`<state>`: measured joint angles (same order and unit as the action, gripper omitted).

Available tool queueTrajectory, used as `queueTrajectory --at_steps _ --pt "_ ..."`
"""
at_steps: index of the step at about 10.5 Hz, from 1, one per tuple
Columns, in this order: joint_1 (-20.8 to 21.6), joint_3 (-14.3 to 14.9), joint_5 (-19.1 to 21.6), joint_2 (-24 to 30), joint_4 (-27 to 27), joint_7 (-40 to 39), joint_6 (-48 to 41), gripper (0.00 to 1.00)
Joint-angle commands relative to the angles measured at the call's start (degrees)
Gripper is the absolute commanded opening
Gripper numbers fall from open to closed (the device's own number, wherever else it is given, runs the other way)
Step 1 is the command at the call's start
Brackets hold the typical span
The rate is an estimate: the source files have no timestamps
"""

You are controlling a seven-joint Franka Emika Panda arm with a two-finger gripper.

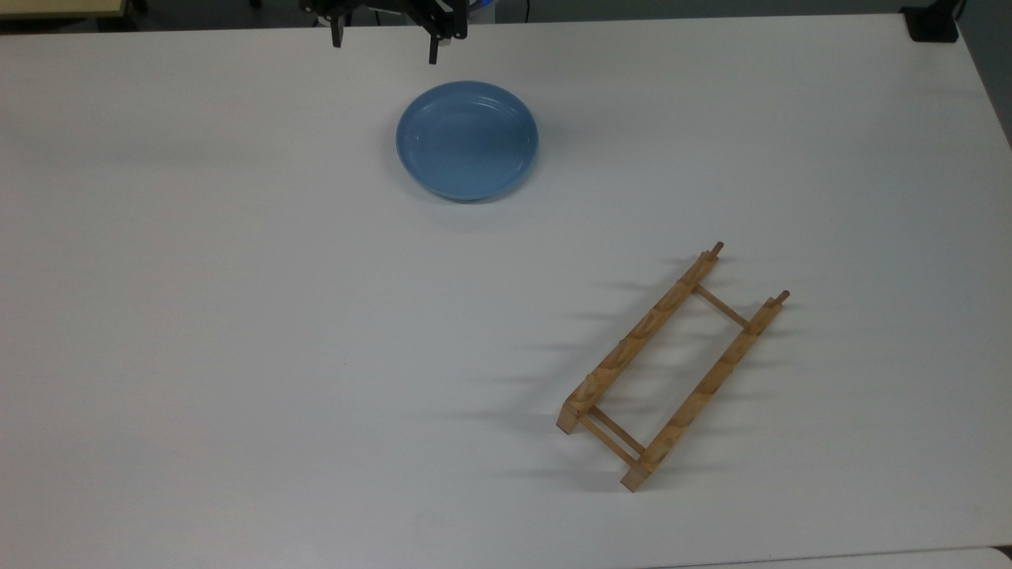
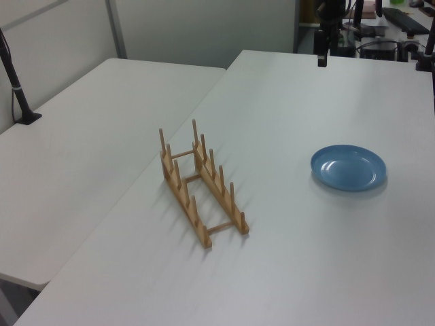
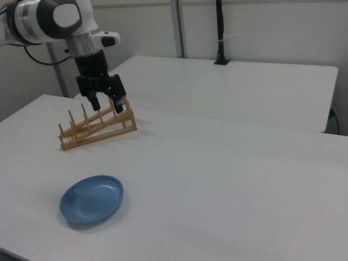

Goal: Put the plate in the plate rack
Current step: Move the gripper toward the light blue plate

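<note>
The light-blue plate point(image 1: 466, 141) point(image 2: 349, 168) point(image 3: 92, 199) lies flat on the white table point(image 1: 237, 316). The wooden plate rack point(image 1: 672, 367) point(image 2: 200, 183) point(image 3: 98, 126) stands apart from it toward the top view's lower right, pegs up and holding nothing. My gripper point(image 1: 386, 43) point(image 2: 321, 58) point(image 3: 106, 104) hangs in the air above the table, just past the plate's upper-left rim in the top view. It is open, with nothing between its fingers, and touches neither the plate nor the rack.
A second white table point(image 2: 68, 136) adjoins this one, with a black pole point(image 2: 17, 81) point(image 3: 220, 32) clamped on it. A black object point(image 1: 933, 24) sits at the table's corner in the top view's upper right. Desks with equipment stand behind the arm.
</note>
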<state>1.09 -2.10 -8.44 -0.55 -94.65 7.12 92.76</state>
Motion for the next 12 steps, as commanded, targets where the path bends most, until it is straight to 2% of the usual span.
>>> queueTrajectory --at_steps 1,8,10,12 --pt "-0.04 0.26 -0.34 1.60 -1.68 0.52 0.58 1.00" --pt "-0.12 0.17 -0.17 0.82 -2.38 -1.40 0.04 1.00" --pt "-2.04 0.17 -0.17 -0.59 -3.52 -12.95 0.22 1.00" --pt "-2.67 0.17 -0.17 -1.12 -7.02 -26.13 0.31 1.00"
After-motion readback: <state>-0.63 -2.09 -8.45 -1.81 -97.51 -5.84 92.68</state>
